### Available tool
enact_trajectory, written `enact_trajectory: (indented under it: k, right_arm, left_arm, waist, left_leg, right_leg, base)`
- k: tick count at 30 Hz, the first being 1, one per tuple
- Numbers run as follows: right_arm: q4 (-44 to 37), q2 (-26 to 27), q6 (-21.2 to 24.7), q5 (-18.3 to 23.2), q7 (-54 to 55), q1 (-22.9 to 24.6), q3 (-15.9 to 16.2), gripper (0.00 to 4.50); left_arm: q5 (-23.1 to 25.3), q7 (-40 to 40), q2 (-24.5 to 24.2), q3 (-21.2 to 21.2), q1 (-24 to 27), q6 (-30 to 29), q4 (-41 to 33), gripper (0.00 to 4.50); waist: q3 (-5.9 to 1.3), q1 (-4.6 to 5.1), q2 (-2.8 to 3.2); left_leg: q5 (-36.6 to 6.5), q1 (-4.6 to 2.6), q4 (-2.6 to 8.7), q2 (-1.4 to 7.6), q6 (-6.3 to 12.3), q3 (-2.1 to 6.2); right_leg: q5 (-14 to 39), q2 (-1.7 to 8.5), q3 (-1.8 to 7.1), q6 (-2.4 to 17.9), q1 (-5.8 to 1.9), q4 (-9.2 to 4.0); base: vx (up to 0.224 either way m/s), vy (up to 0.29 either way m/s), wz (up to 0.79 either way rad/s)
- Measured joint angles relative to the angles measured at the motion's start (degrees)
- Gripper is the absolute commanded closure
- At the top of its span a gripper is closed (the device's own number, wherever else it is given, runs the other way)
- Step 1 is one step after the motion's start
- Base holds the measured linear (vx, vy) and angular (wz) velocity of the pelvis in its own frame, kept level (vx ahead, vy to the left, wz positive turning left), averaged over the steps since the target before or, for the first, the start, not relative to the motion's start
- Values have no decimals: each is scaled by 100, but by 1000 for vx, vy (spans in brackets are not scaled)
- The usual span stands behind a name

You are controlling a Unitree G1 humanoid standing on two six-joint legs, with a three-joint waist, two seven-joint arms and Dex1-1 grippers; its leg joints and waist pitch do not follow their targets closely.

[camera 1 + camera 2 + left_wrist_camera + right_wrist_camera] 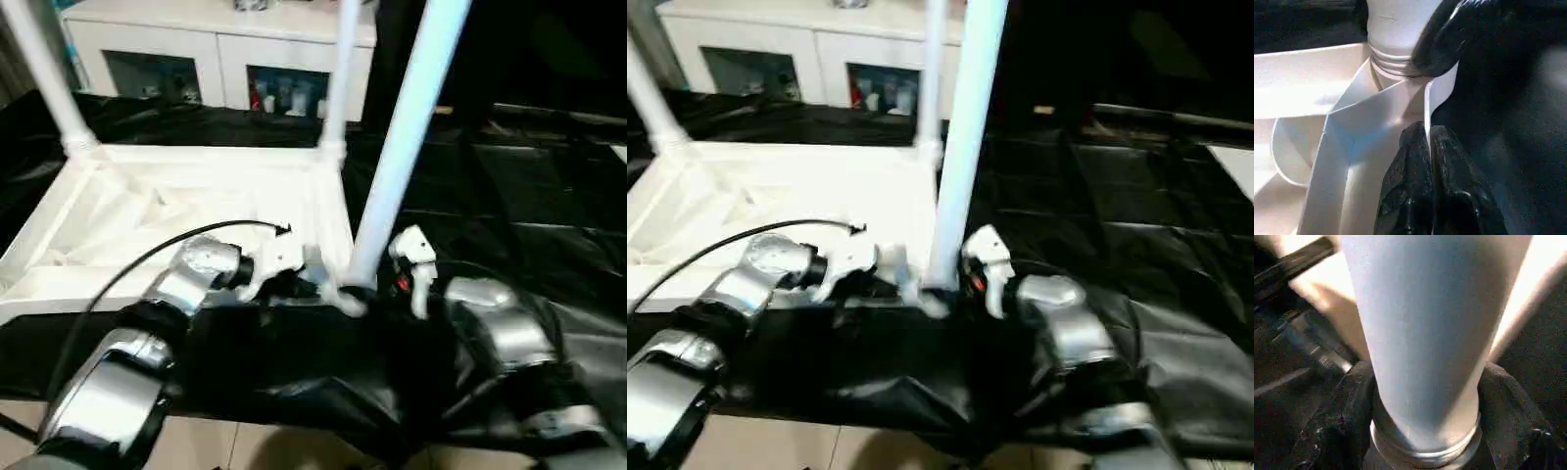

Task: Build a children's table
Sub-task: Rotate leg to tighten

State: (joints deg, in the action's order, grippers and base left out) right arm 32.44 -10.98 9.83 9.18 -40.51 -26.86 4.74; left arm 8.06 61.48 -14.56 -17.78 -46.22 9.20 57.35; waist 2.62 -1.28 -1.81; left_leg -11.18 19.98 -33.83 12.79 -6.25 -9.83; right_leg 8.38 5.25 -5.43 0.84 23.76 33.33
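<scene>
Now the top point(196, 211) of the children's table lies upside down on the black-draped desk point(529, 196), ribbed underside up, and 3 legs stand in its corner sockets: 1 at the far left point(44, 73), 1 at the far right point(338, 73), and the near leg point(407, 137) at the right front corner, just ahead of the robot

The step in hand looks like seating that near leg. In the right wrist view the right pincer point(1425, 431) wraps the leg's base point(1420, 357), a black finger point(1349, 416) pressed on each side just above the ringed collar, so it is grasping the leg. In the left wrist view the left pincer point(1427, 181) is clenched on the thin wall of the top point(1427, 107) right beside the socket, bracing the corner while the other arm works; a finger of the right pincer point(1437, 41) rests against the leg's threaded end point(1388, 61) there

Those rings above the socket suggest the leg is not fully home yet, though I cannot tell how deep it sits. The next move likely calls for a turn or a straight push down along the leg's axis, with the left grip holding firm so the top does not slide on the slick drape. The 4th socket, near left, seems to wait for its leg
</scene>
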Motion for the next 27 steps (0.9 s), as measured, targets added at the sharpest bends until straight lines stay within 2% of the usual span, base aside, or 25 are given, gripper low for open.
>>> enact_trajectory:
  k: [3, 6, 11, 12, 13, 18, 23, 27]
  right_arm:
    - [348, 425, -65, -90, 1181, -227, -216, 187]
    - [715, 680, -285, -294, 2276, -459, -315, 187]
    - [1078, 843, -671, -421, 2879, -604, -444, 187]
    - [1112, 858, -753, -446, 2883, -603, -448, 131]
    - [1124, 860, -794, -459, 2885, -603, -452, 131]
    - [870, 676, -1070, -453, 2238, -496, -404, 75]
    - [251, -52, -560, -244, 918, -440, -113, 64]
    - [-312, -891, -304, -77, -553, -43, 178, 64]
  left_arm:
    - [95, -700, 273, 7, -221, -316, 258, 450]
    - [142, -1453, 600, 42, -397, -550, 515, 450]
    - [182, -1894, 844, 107, -520, -603, 726, 450]
    - [184, -1903, 858, 112, -548, -589, 768, 450]
    - [184, -1905, 863, 114, -561, -581, 783, 450]
    - [184, -1882, 823, 115, -587, -454, 818, 450]
    - [175, -1651, 745, 116, -586, -374, 798, 450]
    - [144, -964, 490, 96, -402, -97, 575, 450]
  waist:
    - [-4, 92, -8]
    - [-4, 128, -8]
    - [-4, 133, -8]
    - [-4, 129, -8]
    - [-4, 127, -8]
    - [-3, 114, -10]
    - [-3, 121, -10]
    - [-1, 96, -14]
  left_leg:
    - [0, 3, -4, -1, 0, 7]
    - [0, 8, -21, -5, 1, 6]
    - [0, 13, -15, -9, 2, 7]
    - [0, 13, -12, -9, 1, 6]
    - [0, 14, -10, -9, 1, 6]
    - [1, 36, -1, -2, 3, 6]
    - [4, 34, 6, 2, 22, 1]
    - [4, 31, 22, 7, 23, 0]
  right_leg:
    - [0, -1, -11, 0, 1, -29]
    - [0, 3, -4, 0, 8, -34]
    - [-3, 2, -3, 1, 11, -31]
    - [-5, 2, -3, 1, 11, -29]
    - [-9, 2, -3, 3, 13, -27]
    - [-26, -2, -5, 21, 15, -19]
    - [-29, -5, -5, 27, 14, -19]
    - [-21, -10, -8, 18, 14, -22]
  base:
    - [0, 0, 0]
    - [0, 0, 0]
    - [0, 0, 0]
    - [0, 0, 0]
    - [0, 0, 0]
    - [0, 0, 0]
    - [0, 0, 0]
    - [0, 0, 0]
